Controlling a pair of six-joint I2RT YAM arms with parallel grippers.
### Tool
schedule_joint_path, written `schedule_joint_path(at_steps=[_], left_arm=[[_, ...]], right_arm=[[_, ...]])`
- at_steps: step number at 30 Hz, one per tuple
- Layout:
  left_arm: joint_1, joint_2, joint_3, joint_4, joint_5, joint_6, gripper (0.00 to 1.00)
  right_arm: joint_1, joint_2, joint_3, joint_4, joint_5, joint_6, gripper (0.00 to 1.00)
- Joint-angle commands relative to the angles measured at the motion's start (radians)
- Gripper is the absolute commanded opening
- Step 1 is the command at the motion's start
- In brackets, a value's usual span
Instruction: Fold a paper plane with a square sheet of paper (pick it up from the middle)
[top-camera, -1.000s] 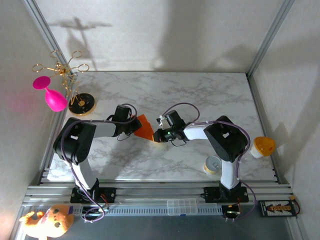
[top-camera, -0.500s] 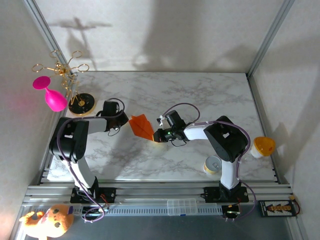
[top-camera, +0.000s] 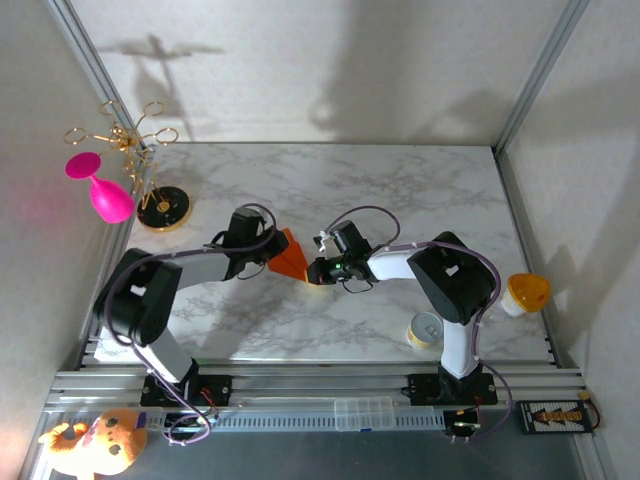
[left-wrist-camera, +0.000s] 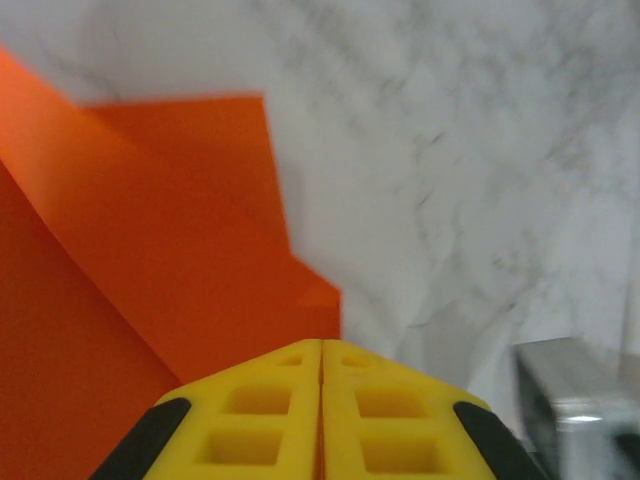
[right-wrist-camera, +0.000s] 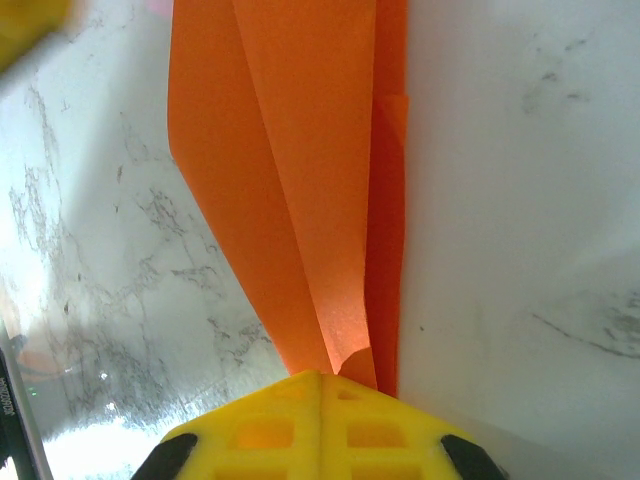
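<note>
A small black plate (top-camera: 557, 414) with yellow marking is seen on the frame rail at the near right, but its writing is too small to be read. A printed band can be made out on the yellow can (top-camera: 427, 330) near the right arm's base, and it cannot be read either.

The orange paper (top-camera: 289, 260) is found near the middle of the marble table (top-camera: 400, 190), between the two grippers. It is already folded into a narrow, pointed shape with several long creases.

The right gripper (top-camera: 312, 270) is placed at the paper's right end. In the right wrist view its yellow pads (right-wrist-camera: 380, 430) are pressed together, and the narrow end of the paper (right-wrist-camera: 300, 150) is pinched between them, with the layered folds running away from the gripper (right-wrist-camera: 320, 378) across the table.

The left gripper (top-camera: 268, 252) is held above the paper's left side. In the left wrist view its pads (left-wrist-camera: 260, 410) are closed flat on each other at the gripper's (left-wrist-camera: 321, 345) tip. The paper (left-wrist-camera: 180, 250) is spread just ahead of and below them, to the left. Whether any of it is caught between the pads cannot be told.

A pink goblet (top-camera: 100, 190) and a gold rack (top-camera: 140, 150) are placed at the far left of the table. An orange-yellow cup (top-camera: 527, 292) is seen at its right edge, well apart from the paper. A plush toy (top-camera: 90, 445) is laid at the near left, below the rail.
</note>
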Motion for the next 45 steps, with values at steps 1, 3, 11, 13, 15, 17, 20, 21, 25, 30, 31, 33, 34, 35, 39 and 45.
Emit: schedule_joint_path(at_steps=[1, 3, 11, 13, 15, 17, 20, 21, 25, 30, 31, 33, 34, 35, 39, 45], left_arm=[[-0.014, 0.068, 0.045, 0.009, 0.018, -0.014, 0.09], [-0.002, 0.102, 0.068, -0.032, -0.008, 0.002, 0.08], [0.129, 0.162, 0.069, -0.075, -0.081, 0.052, 0.08], [0.156, 0.18, 0.068, -0.084, -0.098, 0.07, 0.08], [0.183, 0.19, 0.063, -0.087, -0.11, 0.087, 0.07], [0.213, 0.195, 0.058, -0.083, -0.114, 0.102, 0.07], [0.253, 0.199, 0.058, -0.083, -0.12, 0.12, 0.07], [0.265, 0.198, 0.06, -0.081, -0.117, 0.125, 0.08], [0.301, 0.195, 0.089, -0.098, -0.111, 0.151, 0.08], [0.306, 0.201, 0.13, -0.114, -0.065, 0.176, 0.08], [0.305, 0.201, 0.125, -0.109, -0.047, 0.175, 0.08], [0.294, 0.198, 0.113, -0.103, -0.016, 0.178, 0.08], [0.283, 0.194, 0.1, -0.103, -0.007, 0.18, 0.08], [0.272, 0.188, 0.087, -0.099, -0.002, 0.181, 0.07], [0.2, 0.15, 0.011, -0.061, 0.037, 0.157, 0.08], [0.049, 0.083, -0.044, -0.029, 0.057, 0.099, 0.08]], right_arm=[[0.002, 0.102, -0.089, -0.273, 0.082, 0.005, 0.0], [0.002, 0.106, -0.094, -0.27, 0.082, 0.009, 0.0], [0.002, 0.128, -0.112, -0.269, 0.091, 0.022, 0.0], [0.002, 0.13, -0.117, -0.269, 0.091, 0.027, 0.0], [0.002, 0.132, -0.123, -0.267, 0.094, 0.029, 0.0], [0.002, 0.135, -0.125, -0.267, 0.094, 0.03, 0.0], [0.002, 0.134, -0.126, -0.266, 0.092, 0.032, 0.0], [0.002, 0.135, -0.127, -0.267, 0.094, 0.031, 0.0], [0.002, 0.133, -0.131, -0.264, 0.092, 0.034, 0.0], [0.002, 0.117, -0.121, -0.258, 0.077, 0.027, 0.0], [0.002, 0.099, -0.116, -0.25, 0.069, 0.024, 0.0], [0.002, 0.06, -0.09, -0.246, 0.056, 0.013, 0.0], [0.002, 0.04, -0.072, -0.242, 0.045, 0.008, 0.0], [0.002, 0.017, -0.057, -0.235, 0.035, 0.003, 0.0], [0.002, -0.081, 0.021, -0.203, 0.026, -0.017, 0.0], [0.002, -0.103, 0.107, -0.189, 0.046, -0.055, 0.0]])
